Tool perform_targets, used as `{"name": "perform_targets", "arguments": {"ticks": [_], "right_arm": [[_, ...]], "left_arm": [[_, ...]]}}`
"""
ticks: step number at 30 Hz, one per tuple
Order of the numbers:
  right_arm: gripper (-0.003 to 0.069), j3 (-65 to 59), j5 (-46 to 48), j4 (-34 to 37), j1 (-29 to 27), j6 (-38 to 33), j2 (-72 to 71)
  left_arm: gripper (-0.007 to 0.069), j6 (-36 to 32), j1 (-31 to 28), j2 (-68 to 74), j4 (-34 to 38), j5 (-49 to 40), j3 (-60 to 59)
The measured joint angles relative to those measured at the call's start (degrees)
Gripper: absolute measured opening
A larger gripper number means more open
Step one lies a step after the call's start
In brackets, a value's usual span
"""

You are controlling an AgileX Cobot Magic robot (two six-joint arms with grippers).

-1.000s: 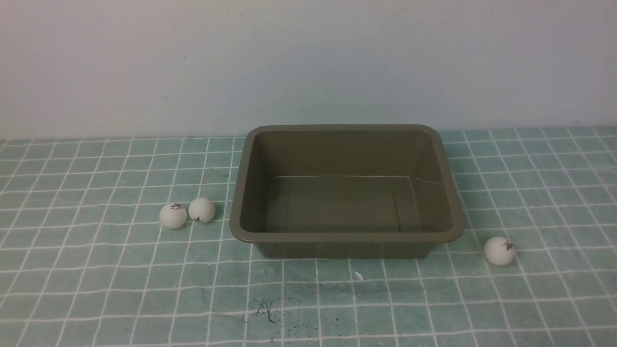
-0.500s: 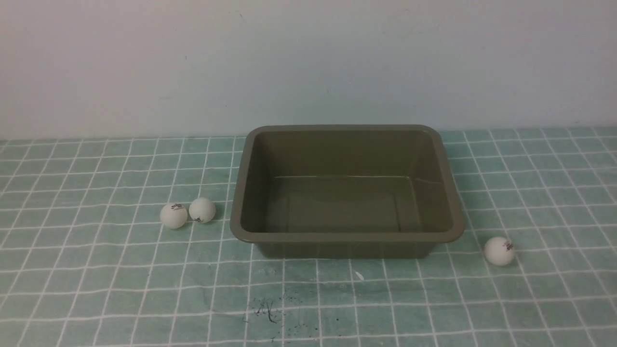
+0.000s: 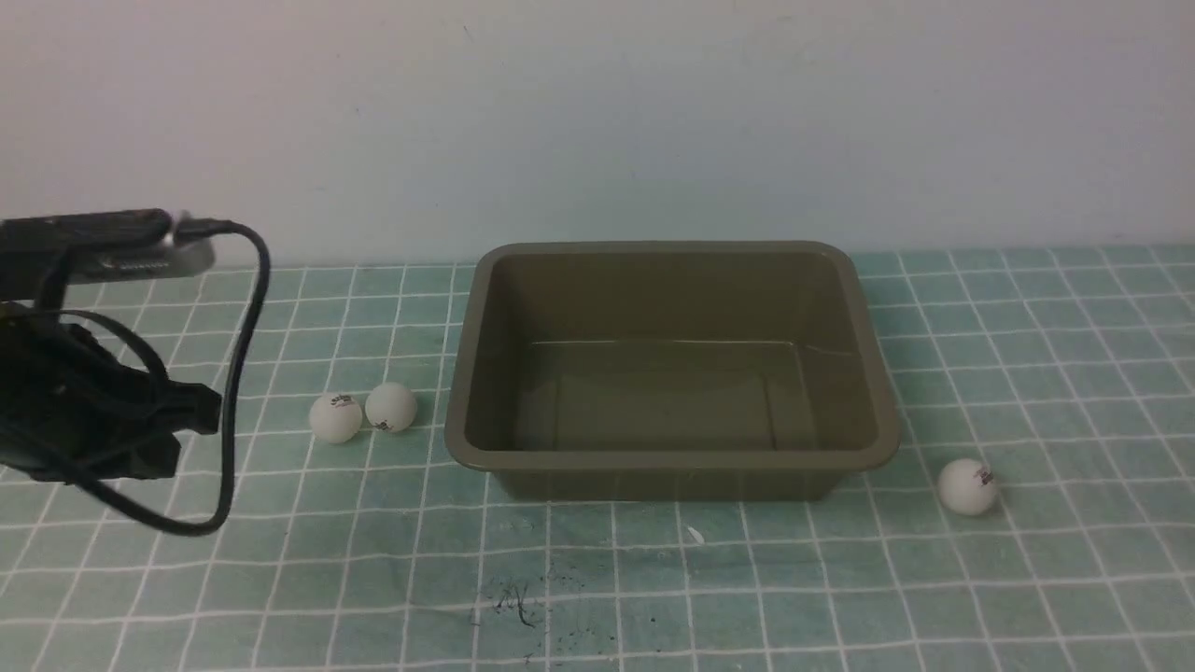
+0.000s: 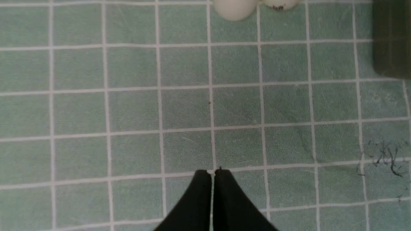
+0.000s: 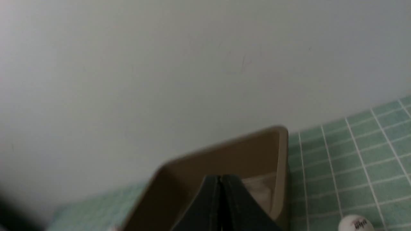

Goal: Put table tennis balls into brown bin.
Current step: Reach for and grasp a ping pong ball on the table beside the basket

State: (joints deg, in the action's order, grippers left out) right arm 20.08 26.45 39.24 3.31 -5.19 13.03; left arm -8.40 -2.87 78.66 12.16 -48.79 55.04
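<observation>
Front: I see brown bin (image 3: 672, 459) centre, two table tennis balls (image 3: 335, 417) just left of it, third ball (image 3: 967, 486) by its right front corner.
Left wrist: left gripper (image 4: 213, 171) pinched closed, empty, over the mat (image 4: 96, 112), short of the pair.
Right wrist: right gripper (image 5: 221, 177) closed, empty, facing the bin.

A robot test bench, more lab than home: a tabletop covered by a teal grid-printed cloth (image 3: 1027, 373), scuffed with dark scribbles (image 3: 513, 602) at 6 o'clock, a bare white wall (image 3: 597, 121) at 12 o'clock, and a black cabled robot arm (image 3: 84, 411) at 9 o'clock.
</observation>
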Motion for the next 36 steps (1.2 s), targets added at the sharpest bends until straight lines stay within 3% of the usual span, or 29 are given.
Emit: {"name": "perform_targets", "arguments": {"ticks": [5, 10, 13, 21, 23, 28, 32, 34, 36], "right_arm": [[-0.0015, 19.6, 22.6, -14.7, 0.0, -0.2, 20.8], [-0.0015, 28.2, 31.1, -24.7, 0.0, 2.5, 33.2], [-0.0013, 31.2, 31.9, -29.8, 0.0, 4.4, 38.6], [-0.0010, 31.3, 30.4, -31.1, 0.0, 5.2, 40.6], [-0.0010, 31.3, 29.9, -31.1, 0.0, 5.2, 40.6], [-0.0010, 31.3, 29.3, -31.6, 0.0, 5.6, 40.6], [-0.0010, 31.3, 29.3, -31.6, 0.0, 6.2, 40.6], [-0.0008, 31.3, 29.4, -31.7, 0.0, 7.8, 41.0], [-0.0007, 31.3, 29.9, -32.1, 0.0, 9.2, 42.4]], "left_arm": [[-0.0005, -4.0, 0.0, 7.0, 2.2, 2.9, 4.5], [0.0033, -7.4, 0.0, 12.4, 5.8, 4.5, 8.5], [0.0131, -10.9, 0.0, 17.9, 8.9, 3.7, 12.8], [0.0460, -13.0, 0.7, 30.9, 10.4, 5.7, 22.0], [0.0490, -13.1, 0.9, 33.0, 10.7, 6.4, 23.1], [0.0507, -13.1, 1.0, 37.8, 11.2, 7.3, 24.6], [0.0429, -12.9, 1.0, 38.9, 10.6, 7.1, 24.6], [0.0335, -12.1, 1.0, 38.7, 8.6, 5.9, 25.5], [0.0344, -11.2, 1.0, 37.7, 7.0, 3.9, 26.9]]}}
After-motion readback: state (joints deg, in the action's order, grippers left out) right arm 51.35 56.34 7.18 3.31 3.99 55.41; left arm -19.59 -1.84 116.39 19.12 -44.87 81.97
